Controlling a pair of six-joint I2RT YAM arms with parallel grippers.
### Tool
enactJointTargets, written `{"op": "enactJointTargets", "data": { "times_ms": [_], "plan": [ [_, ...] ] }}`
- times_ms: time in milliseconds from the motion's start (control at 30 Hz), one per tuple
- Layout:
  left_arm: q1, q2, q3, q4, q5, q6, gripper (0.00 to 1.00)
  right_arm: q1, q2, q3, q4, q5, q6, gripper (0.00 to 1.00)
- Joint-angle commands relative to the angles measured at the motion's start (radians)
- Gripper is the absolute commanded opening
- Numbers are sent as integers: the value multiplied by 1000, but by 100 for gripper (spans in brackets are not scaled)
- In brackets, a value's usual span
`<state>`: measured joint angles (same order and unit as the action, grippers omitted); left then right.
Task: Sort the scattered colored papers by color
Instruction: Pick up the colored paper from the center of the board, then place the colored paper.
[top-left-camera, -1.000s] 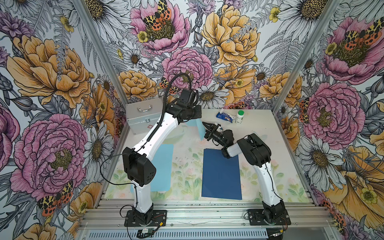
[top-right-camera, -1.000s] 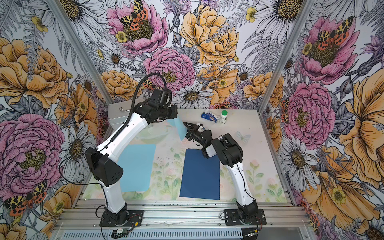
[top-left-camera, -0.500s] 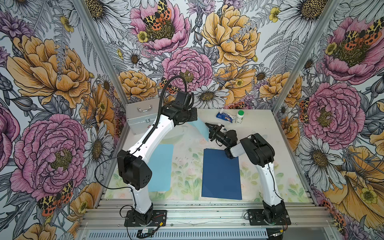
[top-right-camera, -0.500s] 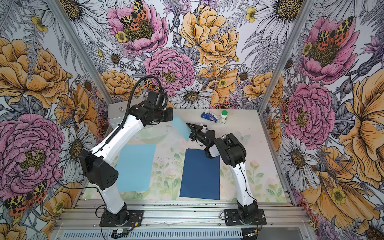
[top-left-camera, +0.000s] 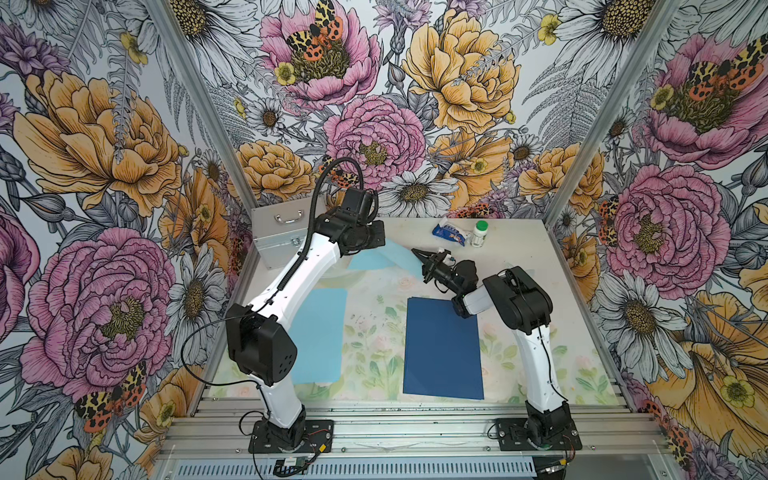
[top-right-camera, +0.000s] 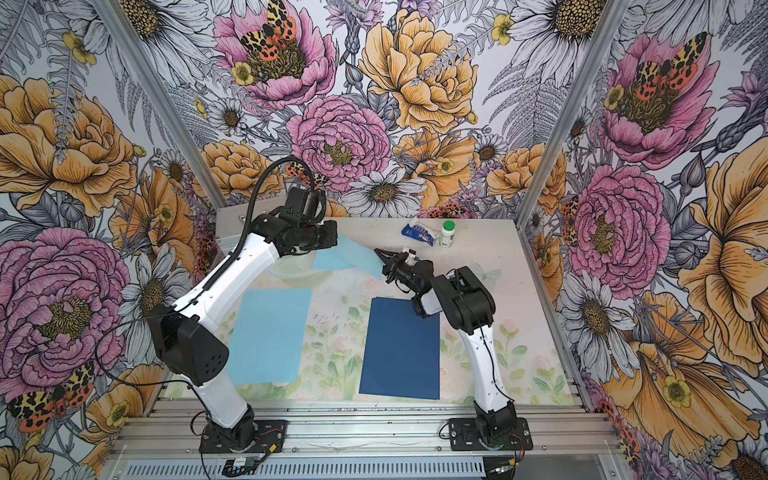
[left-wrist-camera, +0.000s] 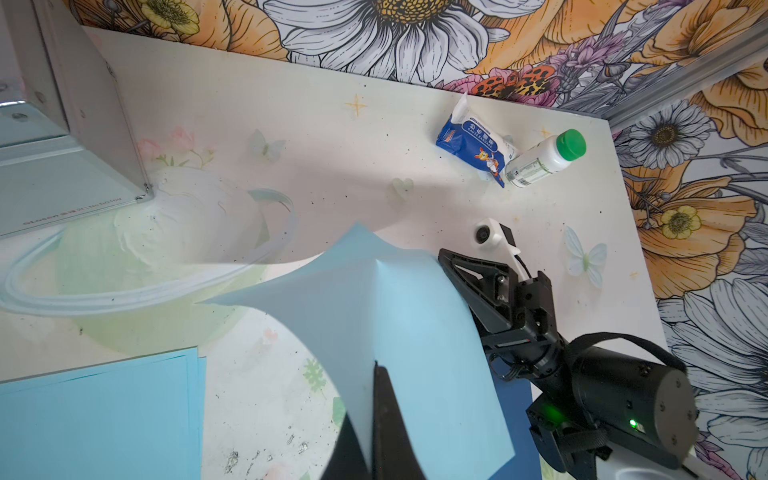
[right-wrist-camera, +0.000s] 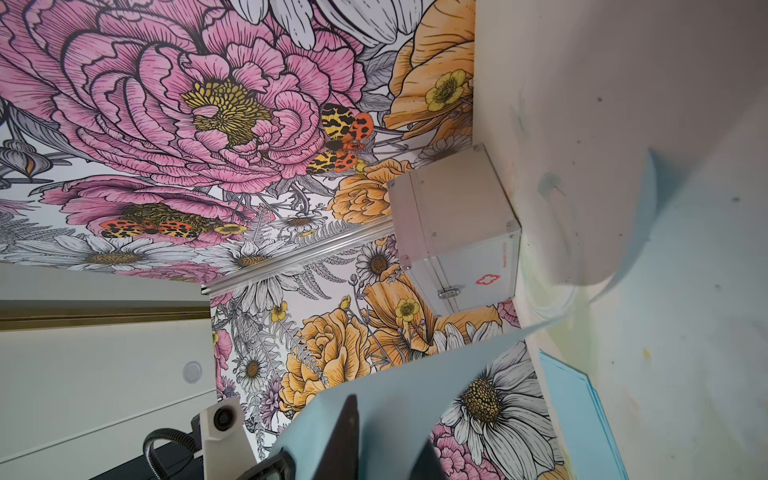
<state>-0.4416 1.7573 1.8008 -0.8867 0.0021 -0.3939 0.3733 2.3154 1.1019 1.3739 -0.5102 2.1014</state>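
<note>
Left gripper (left-wrist-camera: 376, 372): jaws closed tight on one edge of the lifted light blue sheet (left-wrist-camera: 415, 332), which fans up and away from the tips.
Right gripper (top-left-camera: 419, 255): tips at the opposite edge of that sheet, jaws narrow. The paper hides one finger, so I cannot tell whether they have pinched it.
Sheet in the air: spans from one pair of jaws to the other, bowed and creased between them, clear of the table (top-left-camera: 519, 257).
Other papers: light blue stack (top-left-camera: 320, 332) lies flat on the table, below and nearer the arm bases than the left jaws. The navy sheet (top-left-camera: 442, 349) lies flat, below and nearer the arm bases than the right jaws.
Handling: very light, limp and smooth (it buckles wherever it is unsupported). It would crease or tear easily if the two arms pulled apart.
Where to hold: a shallow pinch at an edge or corner. One grip is likely enough to carry it to the light blue stack.
</note>
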Motion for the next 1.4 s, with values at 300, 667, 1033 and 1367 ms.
{"op": "enactJointTargets", "data": {
  "times_ms": [300,667,1033,1367],
  "plan": [
    [42,-57,-58,8,25,-22,19,4,-44,7,17,-21,44,6],
    [227,-341,-268,10,93,-59,98,17,-56,64,-7,-47,-19,0],
    [500,-692,-603,3,218,-51,98,134,-387,557,-1672,-16,-1278,0],
    [593,-825,-710,3,263,-48,98,414,-335,842,-2169,330,-1729,0]
  ]
}}
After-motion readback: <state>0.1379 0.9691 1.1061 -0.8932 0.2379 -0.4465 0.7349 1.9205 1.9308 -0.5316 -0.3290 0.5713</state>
